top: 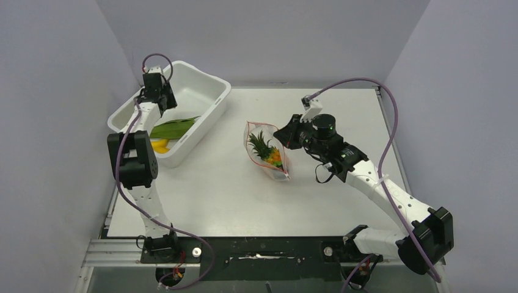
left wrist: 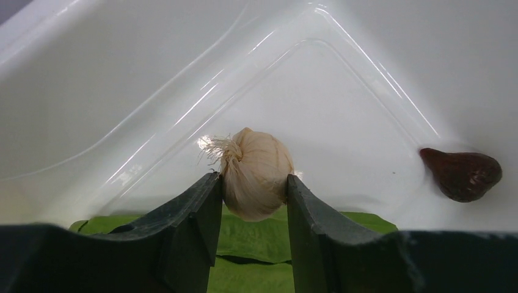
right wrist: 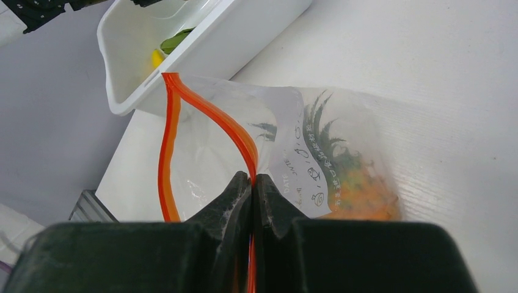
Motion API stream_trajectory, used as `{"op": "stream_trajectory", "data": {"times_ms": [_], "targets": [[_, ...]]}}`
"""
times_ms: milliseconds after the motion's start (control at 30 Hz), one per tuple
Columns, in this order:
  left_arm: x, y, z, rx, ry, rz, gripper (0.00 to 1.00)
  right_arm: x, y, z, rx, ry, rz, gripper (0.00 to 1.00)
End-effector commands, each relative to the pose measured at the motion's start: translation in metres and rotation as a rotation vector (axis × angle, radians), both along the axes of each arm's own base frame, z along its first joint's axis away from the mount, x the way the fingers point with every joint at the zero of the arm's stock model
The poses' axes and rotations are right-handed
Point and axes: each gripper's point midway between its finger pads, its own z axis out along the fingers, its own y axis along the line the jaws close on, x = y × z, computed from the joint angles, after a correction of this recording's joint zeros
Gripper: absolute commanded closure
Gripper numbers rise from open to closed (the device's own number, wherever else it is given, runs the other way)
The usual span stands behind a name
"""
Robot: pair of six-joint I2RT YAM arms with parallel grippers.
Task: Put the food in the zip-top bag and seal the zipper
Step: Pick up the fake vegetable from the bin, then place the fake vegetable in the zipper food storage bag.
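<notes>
Pineapple-print zip-top bag (right wrist: 207, 146), right tool (right wrist: 253, 181) tight on zipper (right wrist: 211, 116); left tool (left wrist: 254, 189) pinching garlic bulb (left wrist: 256, 168) in white tub (top: 204, 91)

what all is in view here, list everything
table: 1, white, under everything
tub: 1, white, far left of the table
garlic bulb: 1, off-white, in the tub
dark food piece: 1, red-brown, on the tub floor, apart from the garlic
leafy piece: 1, green, in the tub
banana: 1, yellow, tub's near end
zip-top bag: 1, clear, mid-table, mouth open
zipper: 1, orange-red, along the bag mouth
pineapple print: 1, orange with green crown, on the bag
left gripper: 1, dark, closed on the garlic bulb
right gripper: 1, dark, pinching the zipper edge
</notes>
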Motion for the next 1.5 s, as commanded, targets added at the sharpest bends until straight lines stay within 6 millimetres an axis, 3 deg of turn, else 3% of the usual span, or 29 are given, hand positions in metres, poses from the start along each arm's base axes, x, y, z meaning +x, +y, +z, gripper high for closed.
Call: {"op": "stream_trajectory", "data": {"times_ms": [0, 200, 533, 833, 1233, 1467], "targets": [[0.001, -0.014, 0.061, -0.01, -0.115, -0.036, 0.65, 0.005, 0.0, 0.033, 0.078, -0.091, -0.022, 1.0], [-0.013, -0.044, 0.088, -0.084, -0.152, -0.107, 0.65, 0.005, 0.006, 0.032, 0.108, -0.064, -0.012, 1.0], [-0.06, -0.095, 0.122, -0.19, -0.189, -0.243, 0.65, 0.009, 0.012, 0.025, 0.106, -0.045, -0.014, 1.0], [-0.109, -0.14, 0.15, -0.25, -0.243, -0.398, 0.65, 0.012, 0.016, 0.019, 0.091, -0.025, -0.02, 1.0], [-0.188, -0.213, 0.197, -0.465, -0.376, -0.675, 0.65, 0.018, 0.02, 0.023, 0.083, -0.024, -0.025, 1.0], [-0.232, -0.256, 0.213, -0.573, -0.381, -0.853, 0.65, 0.02, 0.022, 0.031, 0.094, -0.022, -0.028, 1.0]]}}
